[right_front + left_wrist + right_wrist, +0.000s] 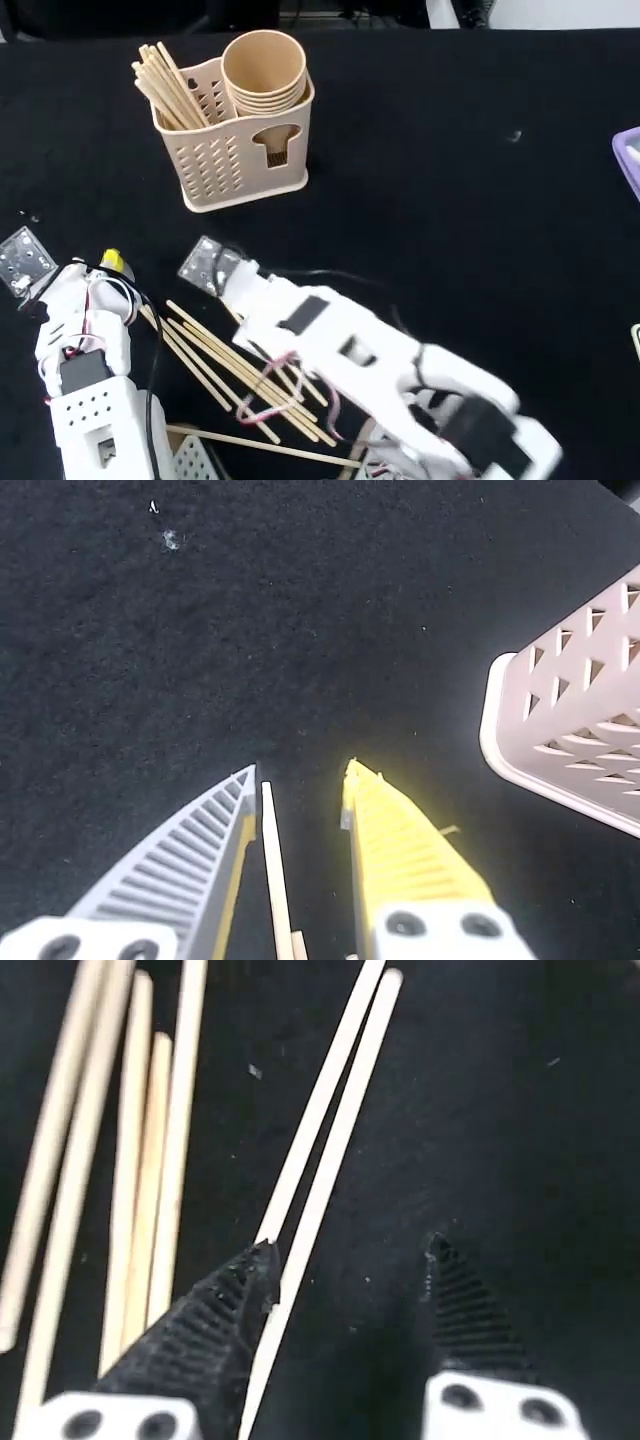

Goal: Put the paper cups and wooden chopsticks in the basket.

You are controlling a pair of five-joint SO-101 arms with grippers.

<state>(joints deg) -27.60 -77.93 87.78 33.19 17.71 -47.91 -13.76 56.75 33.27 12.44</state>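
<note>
Found the thin pale wooden chopsticks (240, 375) fanned loose by the counter's (450, 200) arm-side edge, others already in the beige slotted plastic basket (230, 170) toward the back-left corner. Judged them light, stiff, smooth, prone to rolling; best nipped near mid-length. Saw left pincer (300, 772) spread astride one stick, right pincer (350, 1250) spread over a pair, pinching nothing.

Bare table (450, 220) is lying open from the centre to the right edge. The basket (235, 165) is standing toward the far-left corner, with cups (262, 70) and chopsticks (165, 85) taking up its top. The left arm (85, 390) and right arm (350, 360) are crowding loose chopsticks (215, 360) at the near edge.
</note>
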